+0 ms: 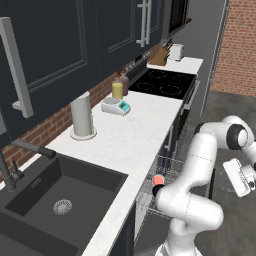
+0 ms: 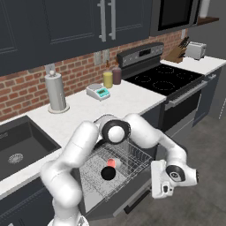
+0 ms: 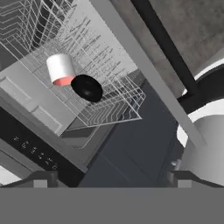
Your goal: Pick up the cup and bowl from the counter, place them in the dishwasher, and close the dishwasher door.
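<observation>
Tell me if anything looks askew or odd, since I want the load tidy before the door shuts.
The cup lies tipped on its side in the wire rack, touching the bowl, rather than standing. The dishwasher door hangs open. Nothing looks spilled or broken.

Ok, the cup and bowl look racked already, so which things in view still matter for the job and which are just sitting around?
Job:
cup in the rack
bowl beside it
dishwasher door, open
claw, open, near the door

Lying about:
paper towel
scale
yellow bottle
dark bottle
toaster
knife block
</observation>
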